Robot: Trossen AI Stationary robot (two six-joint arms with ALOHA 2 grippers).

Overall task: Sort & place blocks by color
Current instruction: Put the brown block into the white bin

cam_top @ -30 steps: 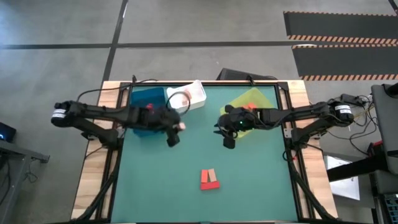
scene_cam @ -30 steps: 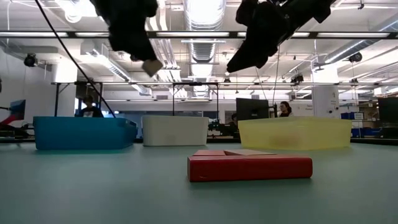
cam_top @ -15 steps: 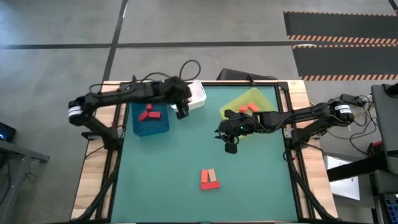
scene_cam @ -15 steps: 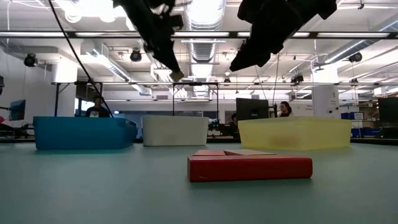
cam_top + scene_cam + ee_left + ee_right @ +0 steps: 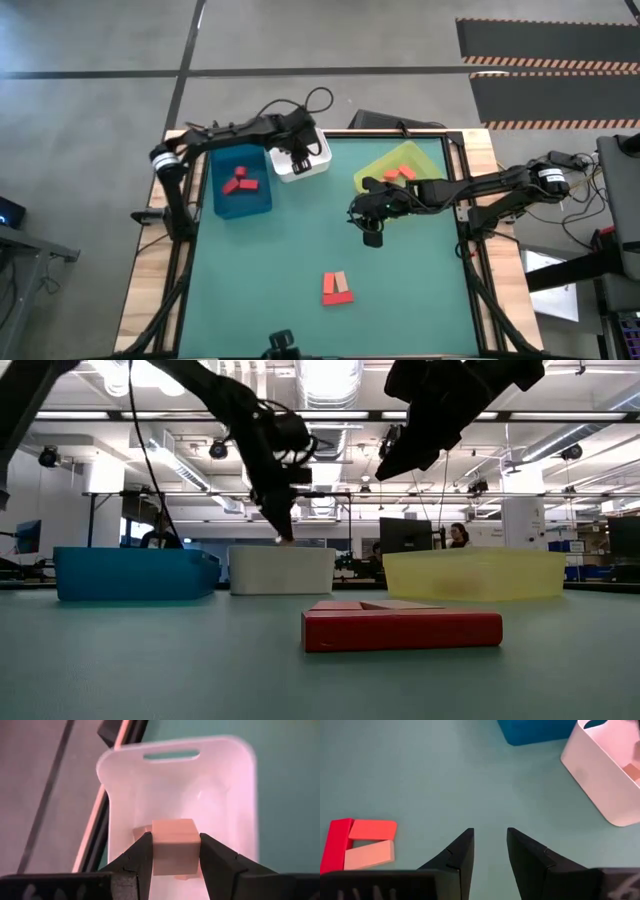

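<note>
We see a tan block [image 5: 173, 846] pinched between the left gripper's [image 5: 172, 854] fingers, held over the white bin [image 5: 314, 152] at upper centre of the high view. Three more blocks [image 5: 338, 288] lie at lower centre, well apart from the right gripper [image 5: 372, 238], which hangs empty, fingers slightly parted, mid-frame.

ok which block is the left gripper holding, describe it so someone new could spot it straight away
Start at the white plastic bin at the far edge of the green table, between the blue bin and the yellow-green bin. The left gripper hangs over its opening, clamped on a pale tan wooden cube. It is the only block held in the air; the others lie in bins or on the table.
</note>
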